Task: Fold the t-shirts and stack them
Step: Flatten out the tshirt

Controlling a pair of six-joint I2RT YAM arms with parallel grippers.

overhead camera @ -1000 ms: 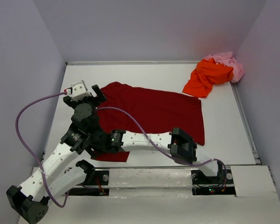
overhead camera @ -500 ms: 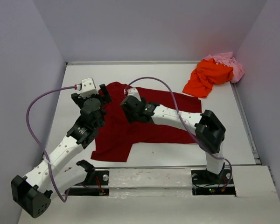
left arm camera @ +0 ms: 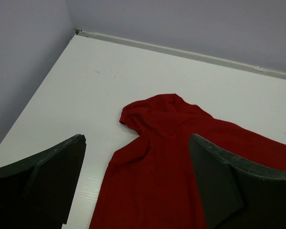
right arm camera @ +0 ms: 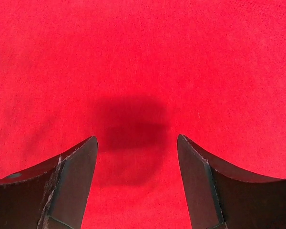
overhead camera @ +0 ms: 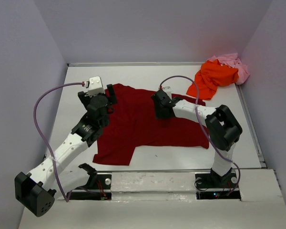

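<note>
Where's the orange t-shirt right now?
Top view: the orange t-shirt lies crumpled in the far right corner of the table, overlapping the pink t-shirt.

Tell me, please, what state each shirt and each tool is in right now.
dark red t-shirt: spread out, unfolded, held by neither tool.
orange t-shirt: crumpled in the far right corner, unfolded.
pink t-shirt: crumpled, partly covered by the orange one.
left tool: open, empty, over the red shirt's far left sleeve.
right tool: open, empty, close above the red cloth.
</note>
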